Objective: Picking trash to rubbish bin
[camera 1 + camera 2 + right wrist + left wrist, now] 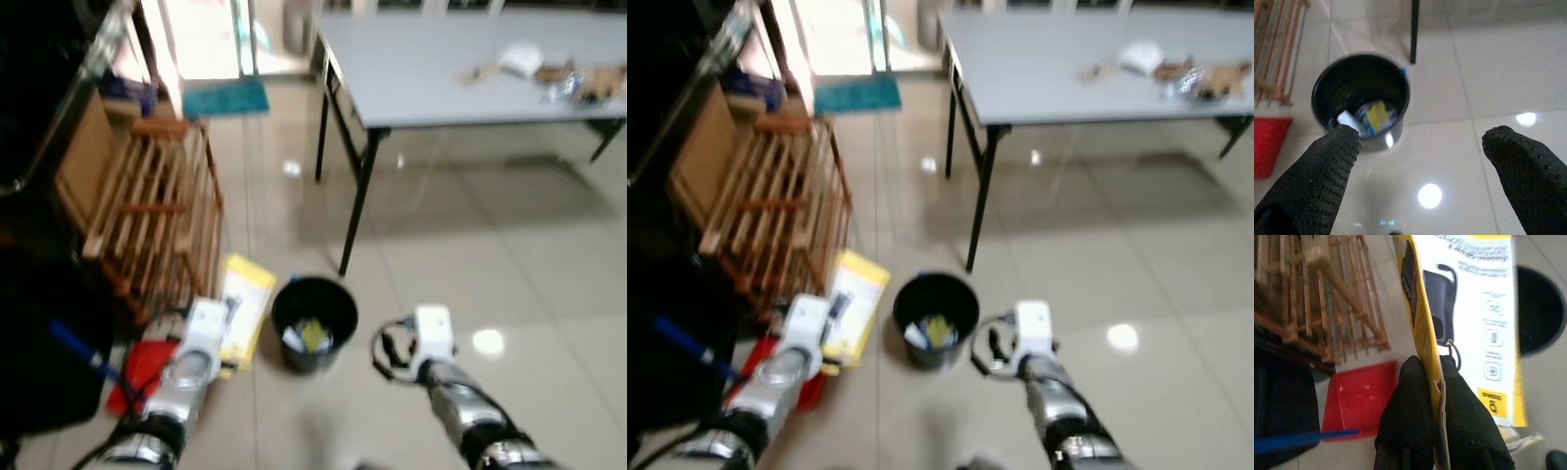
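Both my arms reached fwd at the near edge of the scene. My left gripper [1437, 382] was clamped on one yellow-and-white box [1469, 308], fingers [1410, 406] pinching its near edge so the flat pack stuck out ahead, over the floor just left of the bin [313, 323]. I judged the edge grip was there to let the box tip off into the bin, once carried a bit to the right. My right gripper [1420, 147] was spread wide w/ nothing between its fingers, hovering near and to the right of the bin, prob. free for the next pick.

One black round bin stood on the tile floor [470, 264] btw. my arms, near the table leg [355, 211], w/ a few scraps already inside; too blurred to count them. Left of it lay one red dustpan [142, 367] w/ a blue handle [73, 345], and further left and back one wooden rack [157, 215] leaned.

Far right, one grey table [441, 69] carried more trash [549, 78]: a white wad and some brown bits, no. unclear.
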Controlling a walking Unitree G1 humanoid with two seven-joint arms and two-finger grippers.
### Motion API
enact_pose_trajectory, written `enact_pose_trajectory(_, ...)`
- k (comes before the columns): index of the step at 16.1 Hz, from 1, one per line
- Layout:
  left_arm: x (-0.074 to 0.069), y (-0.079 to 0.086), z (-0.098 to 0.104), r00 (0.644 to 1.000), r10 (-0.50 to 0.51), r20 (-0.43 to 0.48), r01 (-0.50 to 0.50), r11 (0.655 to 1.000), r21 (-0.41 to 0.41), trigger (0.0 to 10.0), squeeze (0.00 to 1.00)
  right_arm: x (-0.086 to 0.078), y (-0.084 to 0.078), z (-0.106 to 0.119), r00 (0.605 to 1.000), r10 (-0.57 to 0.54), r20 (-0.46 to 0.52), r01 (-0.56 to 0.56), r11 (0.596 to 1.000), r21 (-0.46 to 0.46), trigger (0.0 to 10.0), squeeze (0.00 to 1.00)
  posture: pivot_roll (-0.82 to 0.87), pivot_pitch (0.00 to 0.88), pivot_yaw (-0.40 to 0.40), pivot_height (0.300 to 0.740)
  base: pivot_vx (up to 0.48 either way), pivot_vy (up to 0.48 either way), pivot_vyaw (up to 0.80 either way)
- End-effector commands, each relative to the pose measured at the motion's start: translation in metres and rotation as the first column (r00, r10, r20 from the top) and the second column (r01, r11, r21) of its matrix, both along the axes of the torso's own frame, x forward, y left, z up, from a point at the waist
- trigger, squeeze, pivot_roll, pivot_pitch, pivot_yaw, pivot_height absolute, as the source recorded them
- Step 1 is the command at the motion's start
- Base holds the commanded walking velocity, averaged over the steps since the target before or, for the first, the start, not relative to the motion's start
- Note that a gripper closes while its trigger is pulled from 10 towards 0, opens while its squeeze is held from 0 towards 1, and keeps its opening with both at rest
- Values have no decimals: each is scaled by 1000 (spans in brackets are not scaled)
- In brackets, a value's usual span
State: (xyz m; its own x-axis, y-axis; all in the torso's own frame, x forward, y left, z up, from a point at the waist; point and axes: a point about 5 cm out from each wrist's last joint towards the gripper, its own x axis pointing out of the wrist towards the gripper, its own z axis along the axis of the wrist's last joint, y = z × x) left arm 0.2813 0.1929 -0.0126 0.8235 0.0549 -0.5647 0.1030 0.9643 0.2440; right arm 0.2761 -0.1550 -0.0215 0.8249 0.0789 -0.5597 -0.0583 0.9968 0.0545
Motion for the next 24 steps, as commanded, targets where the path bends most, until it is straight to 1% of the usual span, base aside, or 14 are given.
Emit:
enact_pose_trajectory(1, -1, 12, 1, 1000, 21, -3, -21, 1000, 23, 10000, 0, -1, 8, -1, 1000, 20, -4, -19, 1000, 11, 10000, 0, 10, 108, -49, 740, 386, 0, 0)
enact_pose_trajectory(3, -1, 11, 1, 1000, 21, -3, -21, 1000, 22, 10000, 0, -1, 11, -1, 999, 40, -10, -40, 999, 16, 10000, 0, 9, 109, -49, 740, 382, 0, 0)
enact_pose_trajectory(4, -1, 11, 1, 1000, 21, -3, -21, 1000, 22, 10000, 0, 0, 12, 0, 999, 41, 3, -41, 999, 24, 10000, 0, 10, 108, -49, 740, 375, 0, 0)
enact_pose_trajectory(9, -1, 11, 1, 1000, 20, -3, -20, 1000, 19, 10000, 0, 4, 11, 4, 1000, 13, 28, -14, 999, 29, 10000, 0, 11, 107, -49, 740, 375, 0, 0)
enact_pose_trajectory(16, -1, 11, 0, 1000, 22, -6, -22, 1000, 15, 10000, 0, 2, 10, 1, 1000, 17, 16, -18, 1000, 23, 10000, 0, 11, 105, -50, 740, 370, 0, 0)
enact_pose_trajectory(24, -1, 11, 0, 1000, 21, -7, -21, 1000, 13, 10000, 0, 4, 12, 3, 999, 23, 24, -24, 999, 28, 10000, 0, 10, 106, -49, 740, 361, 0, 0)
